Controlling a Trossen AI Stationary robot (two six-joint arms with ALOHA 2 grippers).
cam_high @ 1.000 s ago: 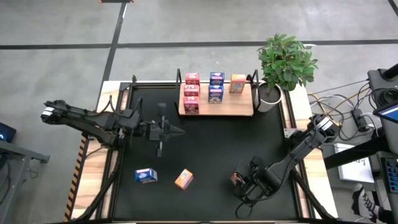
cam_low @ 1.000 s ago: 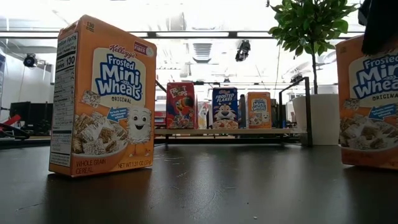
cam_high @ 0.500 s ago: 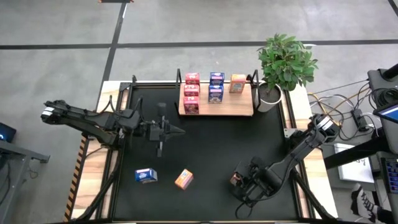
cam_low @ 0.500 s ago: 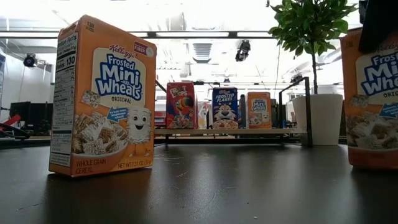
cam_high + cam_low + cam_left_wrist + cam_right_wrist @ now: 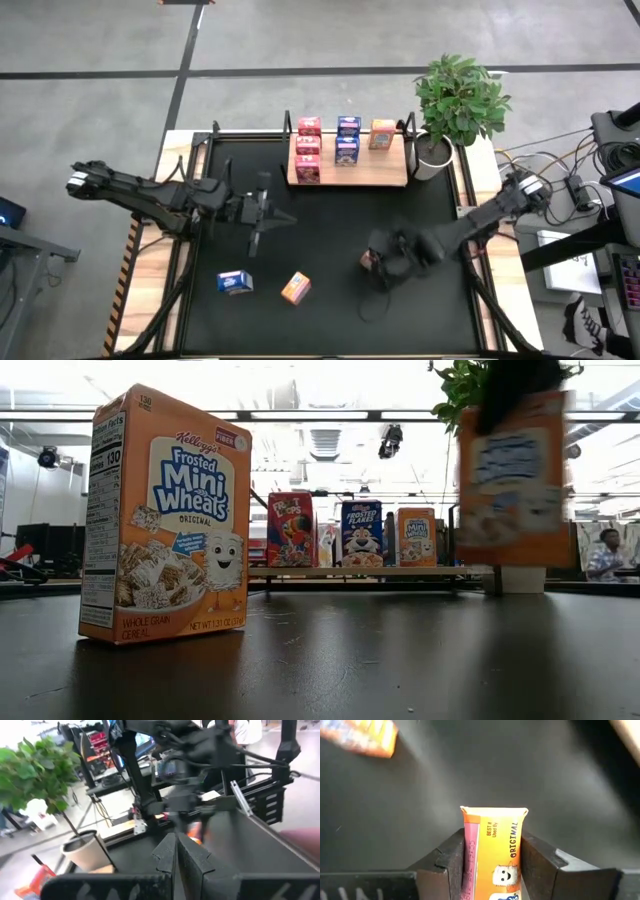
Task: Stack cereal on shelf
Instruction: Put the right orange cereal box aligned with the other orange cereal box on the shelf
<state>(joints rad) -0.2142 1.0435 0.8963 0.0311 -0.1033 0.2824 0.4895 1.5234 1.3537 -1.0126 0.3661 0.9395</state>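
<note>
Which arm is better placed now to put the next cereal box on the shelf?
Right. Its gripper already clamps an orange box, lifted off the table. The left gripper is shut and empty.

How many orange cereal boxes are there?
3. One orange box sits on the shelf at its right end, one lies on the black table near the front, and one is held in the right gripper.

Nine cereal boxes (image 5: 308,147); one shelf (image 5: 375,168)
</note>
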